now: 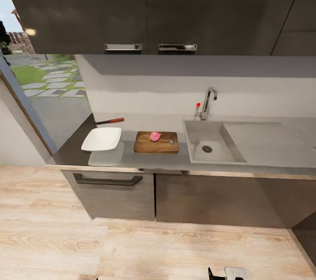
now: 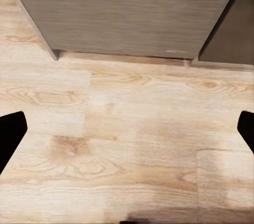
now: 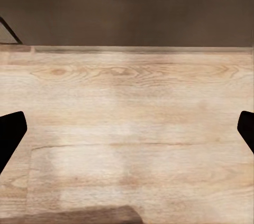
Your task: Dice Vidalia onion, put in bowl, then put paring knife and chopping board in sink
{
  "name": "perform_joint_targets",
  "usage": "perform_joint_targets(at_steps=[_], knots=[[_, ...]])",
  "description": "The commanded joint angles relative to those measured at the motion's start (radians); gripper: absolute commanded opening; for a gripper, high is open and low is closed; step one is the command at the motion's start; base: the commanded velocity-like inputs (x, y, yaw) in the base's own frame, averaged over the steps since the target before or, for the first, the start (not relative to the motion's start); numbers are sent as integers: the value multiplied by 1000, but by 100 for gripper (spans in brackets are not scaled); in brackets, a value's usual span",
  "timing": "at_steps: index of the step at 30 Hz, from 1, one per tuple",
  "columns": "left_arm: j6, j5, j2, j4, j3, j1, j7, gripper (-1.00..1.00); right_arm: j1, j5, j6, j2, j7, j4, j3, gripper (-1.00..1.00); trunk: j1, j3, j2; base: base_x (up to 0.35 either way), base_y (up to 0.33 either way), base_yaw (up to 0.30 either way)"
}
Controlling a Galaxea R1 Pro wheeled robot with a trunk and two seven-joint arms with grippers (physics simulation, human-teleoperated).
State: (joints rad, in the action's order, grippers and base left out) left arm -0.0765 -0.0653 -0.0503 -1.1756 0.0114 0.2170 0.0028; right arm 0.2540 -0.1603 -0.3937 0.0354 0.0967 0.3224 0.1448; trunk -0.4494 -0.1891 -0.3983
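**Onion on board, both claws empty**

Wooden floor [image 1: 131, 249] lies nearest, ahead of dark cabinets [image 1: 114, 196]. On the counter [image 1: 145, 159], left to right: bowl [image 1: 102, 139], with the paring knife [image 1: 109, 121] behind it; chopping board [image 1: 156, 142] carrying the Vidalia onion [image 1: 155, 136]; sink [image 1: 210, 141] with tap [image 1: 207, 103]. Left claw [image 2: 127, 134] and right claw [image 3: 127, 134] hang over the floor, spread wide, holding nothing.
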Motion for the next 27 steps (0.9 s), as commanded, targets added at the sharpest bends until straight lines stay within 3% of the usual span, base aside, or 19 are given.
perform_joint_targets(at_steps=[1, 27], knots=[[-2, -7, 0, 1, -1, 0, 0, 100, 1, -10, -3, 1, 4, 0, 9, 100, -1, 0, -2, 0, 0, 12], [-2, -7, 0, 10, -1, -1, 0, 100, 1, -10, -4, 1, 4, 0, 9, 100, -1, 42, -2, 0, 1, 1]])
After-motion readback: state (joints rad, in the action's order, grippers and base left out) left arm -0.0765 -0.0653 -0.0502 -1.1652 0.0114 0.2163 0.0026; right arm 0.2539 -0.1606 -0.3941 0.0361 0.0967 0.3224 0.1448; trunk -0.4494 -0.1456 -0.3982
